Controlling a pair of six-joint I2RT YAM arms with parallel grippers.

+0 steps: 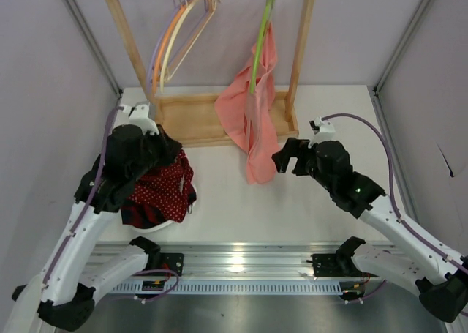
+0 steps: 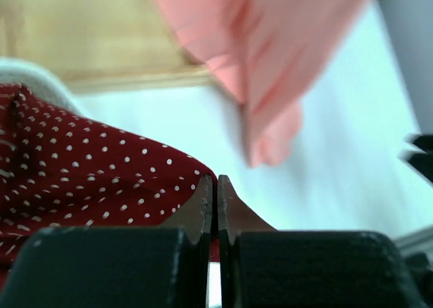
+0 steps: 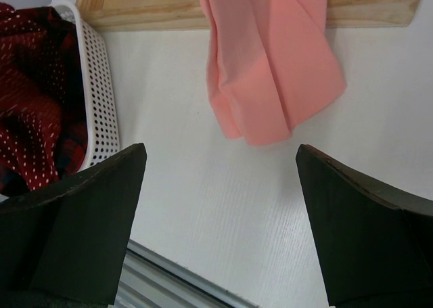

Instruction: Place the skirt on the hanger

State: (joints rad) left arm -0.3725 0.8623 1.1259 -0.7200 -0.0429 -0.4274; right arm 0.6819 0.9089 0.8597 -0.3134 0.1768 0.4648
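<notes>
The dark-red polka-dot skirt (image 1: 159, 188) hangs from my left gripper over a white basket (image 1: 170, 225) at the left. It also shows in the left wrist view (image 2: 81, 172) and the right wrist view (image 3: 30, 142). My left gripper (image 1: 172, 153) sits over the skirt's upper right edge. Its fingers (image 2: 215, 203) are pressed together on a fold of the red cloth. The cream hanger (image 1: 183, 27) hangs by its metal hook from the wooden rack's top bar at the back left. My right gripper (image 1: 289, 157) is open and empty above the table, its fingers (image 3: 88, 213) wide apart, beside the salmon cloth.
A salmon-pink cloth (image 1: 252, 117) hangs from a lime-green hanger (image 1: 260, 40) on the wooden rack (image 1: 197, 124) and reaches the table. Orange and lilac hangers (image 1: 164, 44) hang next to the cream one. A dark plaid garment (image 3: 64, 47) lies in the perforated basket (image 3: 101, 84).
</notes>
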